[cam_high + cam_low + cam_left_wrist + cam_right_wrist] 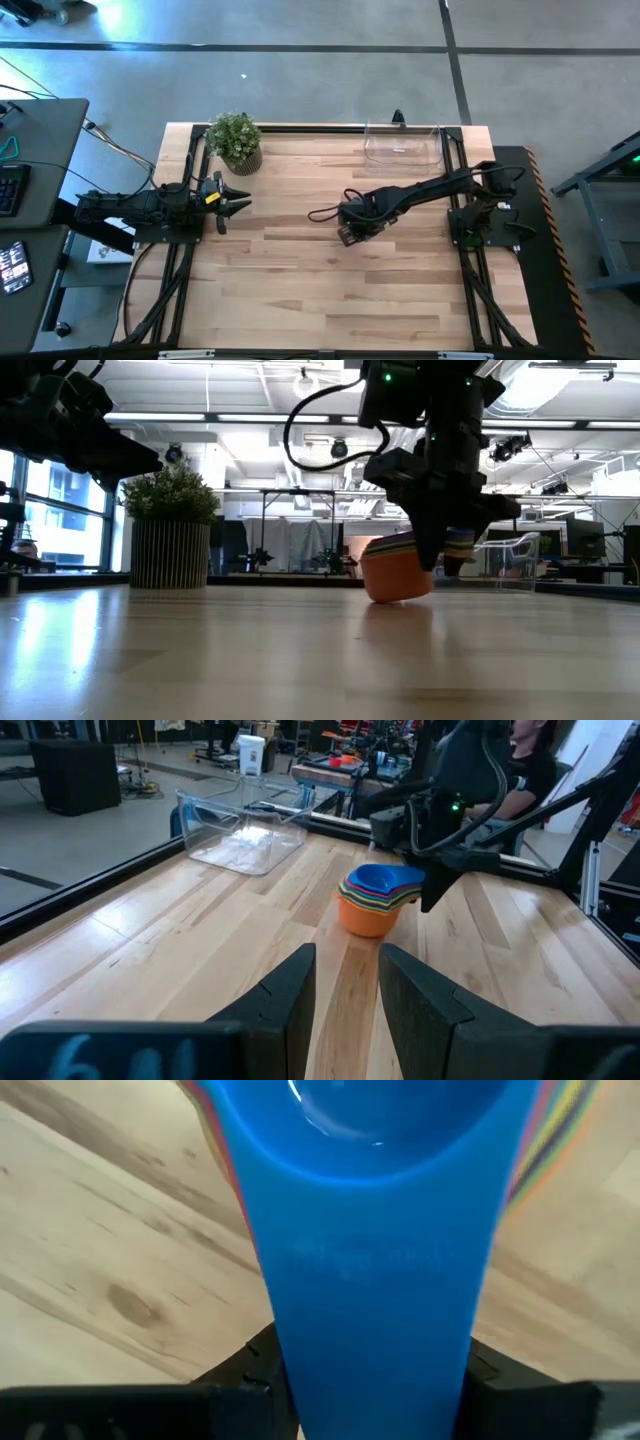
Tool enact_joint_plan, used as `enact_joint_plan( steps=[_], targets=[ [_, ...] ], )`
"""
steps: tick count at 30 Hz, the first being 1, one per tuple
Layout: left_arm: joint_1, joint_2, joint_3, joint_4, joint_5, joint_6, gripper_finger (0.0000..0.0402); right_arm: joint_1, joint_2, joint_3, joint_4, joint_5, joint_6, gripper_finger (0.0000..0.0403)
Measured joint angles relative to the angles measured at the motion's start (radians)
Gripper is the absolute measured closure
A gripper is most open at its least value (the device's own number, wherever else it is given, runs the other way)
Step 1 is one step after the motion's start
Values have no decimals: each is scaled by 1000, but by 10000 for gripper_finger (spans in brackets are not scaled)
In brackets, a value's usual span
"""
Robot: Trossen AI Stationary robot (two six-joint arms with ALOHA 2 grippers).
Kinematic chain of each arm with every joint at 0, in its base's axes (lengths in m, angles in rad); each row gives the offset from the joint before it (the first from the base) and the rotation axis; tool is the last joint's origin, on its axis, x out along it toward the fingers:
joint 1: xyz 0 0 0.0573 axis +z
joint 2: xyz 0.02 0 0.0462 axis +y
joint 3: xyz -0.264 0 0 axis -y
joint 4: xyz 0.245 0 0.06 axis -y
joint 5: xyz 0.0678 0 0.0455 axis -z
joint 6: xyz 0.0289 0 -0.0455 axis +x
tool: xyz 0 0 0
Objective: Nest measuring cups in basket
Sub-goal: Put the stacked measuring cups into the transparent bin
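Note:
The measuring cups are nested in one stack, orange outermost at the bottom and blue innermost on top, near the table's middle. My right gripper comes down on the handle side of the stack and is shut on the handles. The stack is tilted, handle side raised. The clear basket stands on the table at the far right with nothing showing in it. My left gripper waits open at the table's left, above the wood, with nothing between its fingers. My right gripper pinches the stacked handles, the blue one uppermost, between its two fingers, one at each long edge. The fingers slant steeply down from above and lie across the handles. The stack tilts, its orange bottom at the table top; whether it touches, I cannot tell.
A potted green plant stands at the far left corner of the table. A dark frame rail runs along the far edge behind the basket. Bare wood lies between the stack and the basket. A person sits beyond the table in the left wrist view.

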Motion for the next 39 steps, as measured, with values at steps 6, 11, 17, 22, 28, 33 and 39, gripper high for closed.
enact_joint_plan(
  steps=[6,11,17,22,28,33,39],
  targets=[
    [0,0,0,0,0,0,298,0,2,0,-5,-5,9,264],
    [0,0,0,0,0,0,298,0,2,-1,-15,-11,9,250],
    [0,0,0,0,0,0,298,-10,2,-1,-44,-13,4,197],
    [0,0,0,0,0,0,298,-26,2,-2,-43,-8,-17,177],
    [0,0,0,0,0,0,298,-45,2,-2,-42,-13,-21,179],
    [0,0,0,0,0,0,298,-46,3,-2,-42,-18,-24,204],
    [0,0,0,0,0,0,298,-46,3,-2,-41,-18,-25,265]
  ],
)
